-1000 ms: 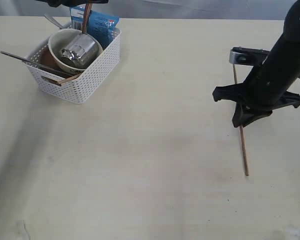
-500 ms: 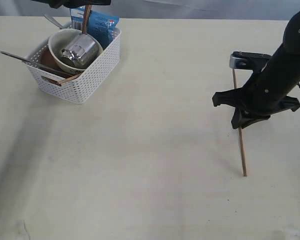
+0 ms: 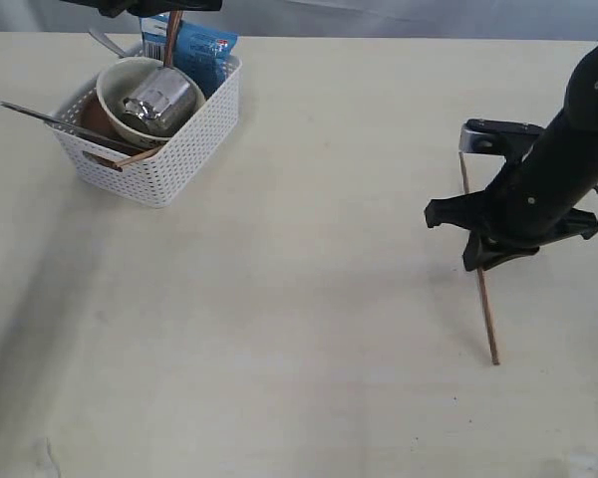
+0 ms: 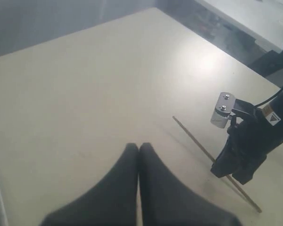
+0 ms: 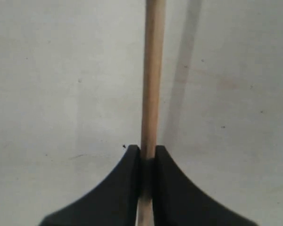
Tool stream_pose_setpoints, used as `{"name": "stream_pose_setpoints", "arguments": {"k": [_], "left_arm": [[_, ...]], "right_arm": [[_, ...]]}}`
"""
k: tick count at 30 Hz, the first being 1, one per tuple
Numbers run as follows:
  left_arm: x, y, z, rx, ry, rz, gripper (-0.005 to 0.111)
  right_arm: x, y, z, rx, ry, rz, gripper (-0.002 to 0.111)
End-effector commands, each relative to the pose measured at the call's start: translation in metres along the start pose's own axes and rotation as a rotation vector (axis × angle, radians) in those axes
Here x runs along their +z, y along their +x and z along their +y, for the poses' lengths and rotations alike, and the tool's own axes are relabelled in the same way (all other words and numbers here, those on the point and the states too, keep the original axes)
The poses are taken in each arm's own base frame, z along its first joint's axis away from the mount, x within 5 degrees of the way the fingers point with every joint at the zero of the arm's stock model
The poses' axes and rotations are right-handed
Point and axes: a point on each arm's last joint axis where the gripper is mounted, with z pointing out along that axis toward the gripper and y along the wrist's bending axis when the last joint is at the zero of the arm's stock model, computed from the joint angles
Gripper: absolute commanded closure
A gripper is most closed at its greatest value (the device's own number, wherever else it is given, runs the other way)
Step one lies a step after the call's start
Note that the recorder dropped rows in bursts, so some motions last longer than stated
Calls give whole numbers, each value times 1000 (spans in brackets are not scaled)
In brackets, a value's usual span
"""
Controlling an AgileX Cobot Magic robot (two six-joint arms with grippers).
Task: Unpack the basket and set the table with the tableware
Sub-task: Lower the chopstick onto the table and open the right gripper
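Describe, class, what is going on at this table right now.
The right end effector is shut on a wooden chopstick, holding it low over the table on the right side. The left end effector is shut and empty. The white basket at the far left holds the cream bowl with the steel cup in it, plus cutlery.

One white perforated plastic basket (image 3: 169, 159). One cream round bowl (image 3: 113, 88). One shiny steel cup (image 3: 159, 100). One blue snack packet (image 3: 204, 50). One dark red spoon (image 3: 172, 30). One small reddish-brown plate (image 3: 88, 119). Two slim steel cutlery pieces (image 3: 40, 117). Two brown wooden chopsticks (image 3: 486, 309).
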Motion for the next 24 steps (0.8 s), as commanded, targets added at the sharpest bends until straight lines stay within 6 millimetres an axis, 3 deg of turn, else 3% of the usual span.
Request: {"name": "stream_pose_setpoints", "arguments": {"k": [1, 4, 9, 24], "left_arm": [[-1, 0, -1, -3, 5, -4, 107], [-1, 0, -1, -17, 5, -4, 107], [-1, 0, -1, -32, 5, -4, 107], [-1, 2, 6, -15, -76, 20, 107]], "right_arm": [[0, 0, -1, -5, 3, -16, 108], [0, 0, -1, -5, 3, -14, 98], [0, 0, 0, 8, -4, -15, 58], [-6, -14, 1, -7, -4, -127, 57]]}}
